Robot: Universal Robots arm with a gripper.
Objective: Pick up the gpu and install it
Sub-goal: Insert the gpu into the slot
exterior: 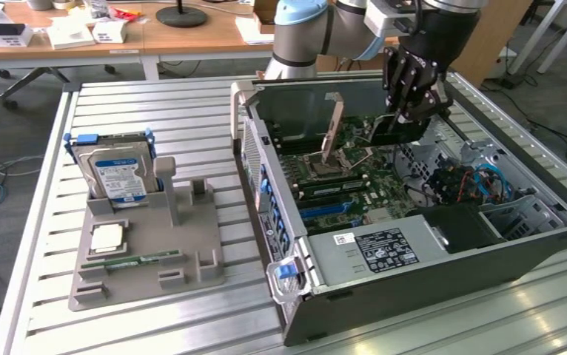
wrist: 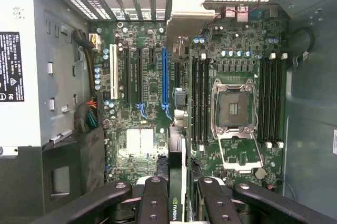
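Hanging inside the open case [exterior: 442, 262], the gripper [exterior: 408, 112] clamps its fingers [wrist: 154, 198] on the gpu [wrist: 175, 209], edge-on above the motherboard [wrist: 142, 92]: thin, dark-faced, green-edged, NVIDIA-marked, with a pale bracket at one end.
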